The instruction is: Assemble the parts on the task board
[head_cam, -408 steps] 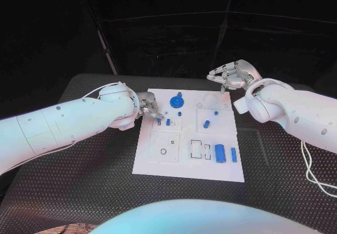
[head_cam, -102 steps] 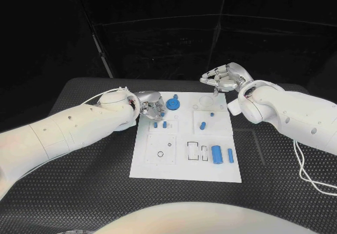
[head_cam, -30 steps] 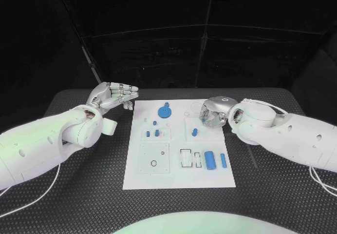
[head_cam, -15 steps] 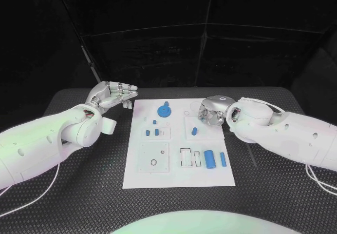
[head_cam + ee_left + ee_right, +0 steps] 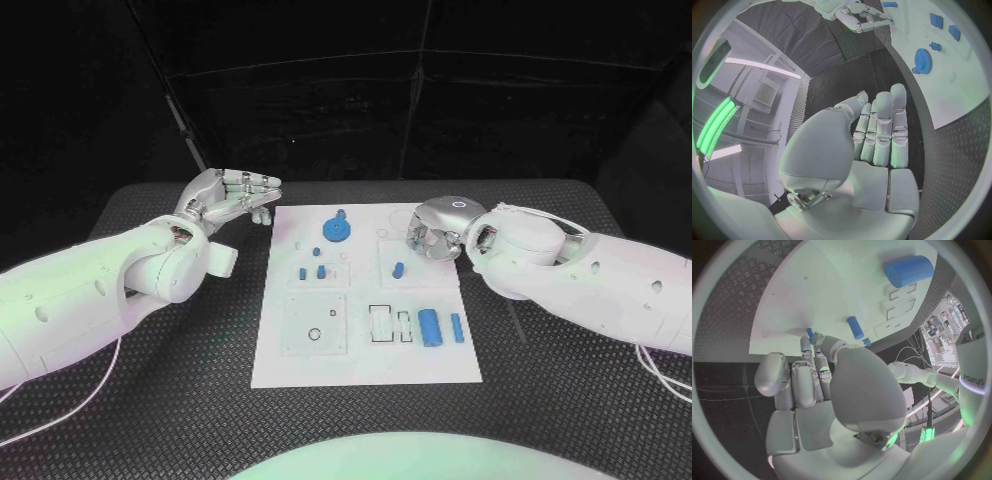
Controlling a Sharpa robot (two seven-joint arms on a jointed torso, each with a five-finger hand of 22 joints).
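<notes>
The white task board point(image 5: 361, 350) lies mid-table. On it are a blue gear point(image 5: 336, 228), two small blue pegs point(image 5: 312, 272), one blue peg point(image 5: 398, 268), a blue cylinder point(image 5: 431, 328) and a thin blue bar point(image 5: 457, 327). My right hand point(image 5: 436, 227) hangs over the board's far right part, fingers pointing down just beyond the single peg, a small blue peg at its fingertips. The right wrist view shows this hand point(image 5: 817, 375), the peg point(image 5: 856, 327) and the cylinder point(image 5: 907, 270). My left hand point(image 5: 231, 198) is raised left of the board, fingers side by side, holding nothing; the left wrist view shows this hand point(image 5: 876, 132) and the gear point(image 5: 922, 60).
The board has empty rectangular slots point(image 5: 384, 323) near the cylinder and a square plate with a small ring point(image 5: 317, 322) at its near left. Black ribbed table point(image 5: 159, 380) surrounds the board on all sides.
Since the oldest frames my left hand has left the board and risen to its left, and my right hand has come down over the far right part. Over the last second my left hand barely moves, while my right hand moves and is closing.
</notes>
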